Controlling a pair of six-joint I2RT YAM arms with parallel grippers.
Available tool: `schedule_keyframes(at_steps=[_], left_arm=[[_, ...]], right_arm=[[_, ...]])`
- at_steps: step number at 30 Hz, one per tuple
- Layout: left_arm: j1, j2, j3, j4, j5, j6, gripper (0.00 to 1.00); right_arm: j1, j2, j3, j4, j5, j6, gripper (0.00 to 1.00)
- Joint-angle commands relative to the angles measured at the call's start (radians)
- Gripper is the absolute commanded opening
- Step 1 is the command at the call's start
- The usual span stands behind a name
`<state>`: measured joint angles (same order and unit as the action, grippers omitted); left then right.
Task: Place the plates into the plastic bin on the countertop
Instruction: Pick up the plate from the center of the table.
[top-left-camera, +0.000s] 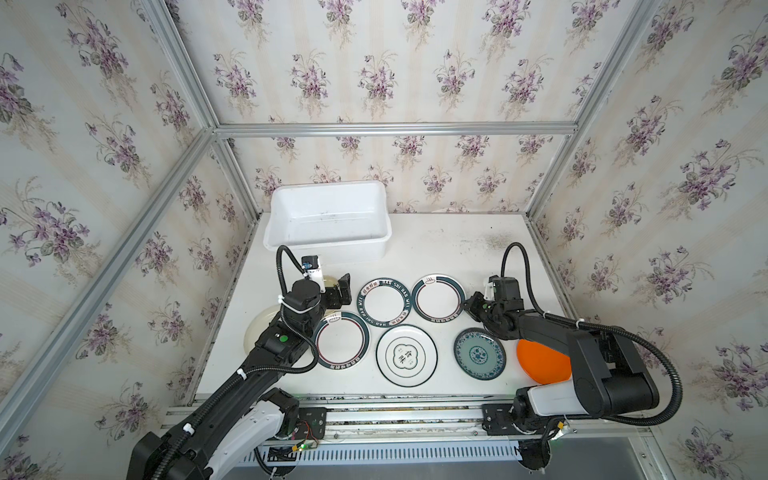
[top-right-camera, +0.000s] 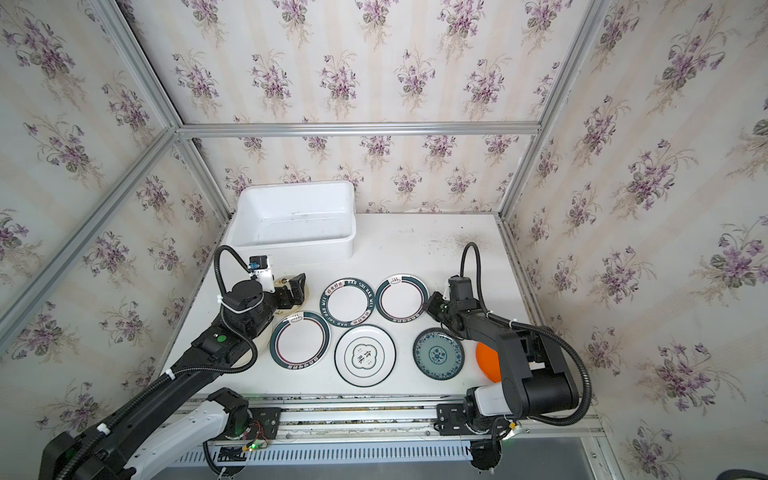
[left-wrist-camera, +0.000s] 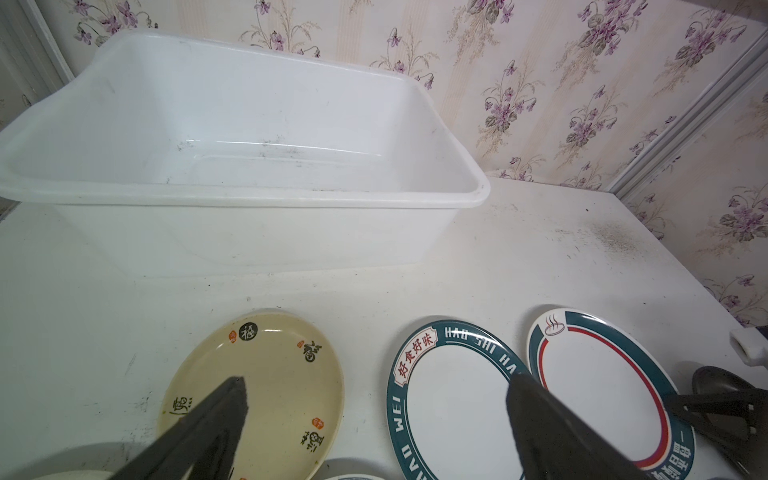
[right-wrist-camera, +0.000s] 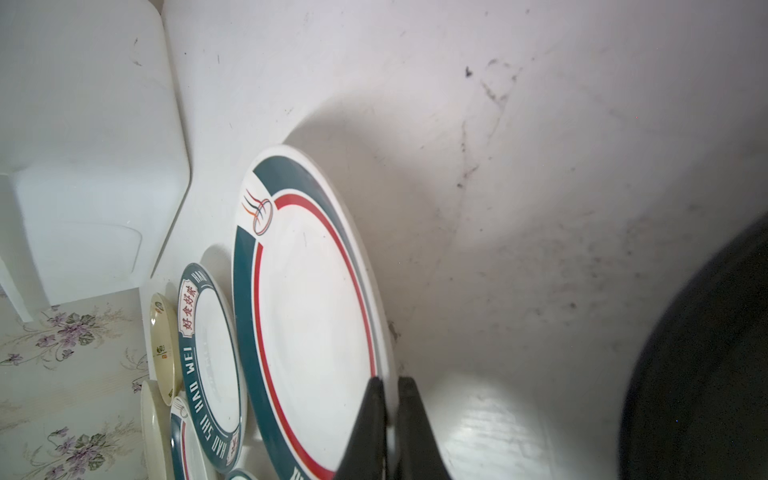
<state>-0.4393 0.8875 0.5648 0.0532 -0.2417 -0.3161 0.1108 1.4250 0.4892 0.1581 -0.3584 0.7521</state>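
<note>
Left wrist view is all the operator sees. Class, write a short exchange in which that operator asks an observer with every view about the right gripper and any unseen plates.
Operator: Is the right gripper gripping anything?
Observer: Yes, it is shut on the rim of the white round plate with dark-green and red bands.
Operator: Any plates outside my frame?
Observer: A round orange plate lies partly under the right arm.
</note>
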Motion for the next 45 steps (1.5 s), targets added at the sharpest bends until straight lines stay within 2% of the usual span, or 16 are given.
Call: schedule_keyframes(at_steps=[1, 16, 25, 31, 38, 41, 45], left_arm=[[-0.001, 0.004, -0.003, 0.008, 0.002, -0.011, 1.0], [-0.001, 0.016, 0.004, -0.012, 0.035, -0.081, 0.99], [-0.005, 0.096, 0.065, -0.018, 0.182, -0.112, 0.99], [-0.034, 0.189, 0.134, -0.018, 0.252, -0.122, 0.99], [-0.095, 0.302, 0.224, 0.002, 0.32, -0.164, 0.89], [-0.121, 0.36, 0.245, 0.054, 0.367, -0.175, 0.81], [-0.139, 0.443, 0.282, 0.088, 0.435, -0.211, 0.78]], right_arm=[[-0.001, 0.001, -0.007, -0.059, 0.058, -0.007, 0.0], [-0.013, -0.118, -0.002, 0.036, 0.011, 0.123, 0.0], [-0.031, -0.228, 0.023, 0.003, 0.025, 0.097, 0.0], [-0.029, -0.23, 0.06, 0.049, -0.063, 0.086, 0.0], [-0.03, -0.225, 0.042, 0.145, -0.143, 0.114, 0.0], [-0.029, -0.208, 0.037, 0.19, -0.176, 0.127, 0.0], [-0.029, -0.167, 0.024, 0.278, -0.231, 0.162, 0.0]])
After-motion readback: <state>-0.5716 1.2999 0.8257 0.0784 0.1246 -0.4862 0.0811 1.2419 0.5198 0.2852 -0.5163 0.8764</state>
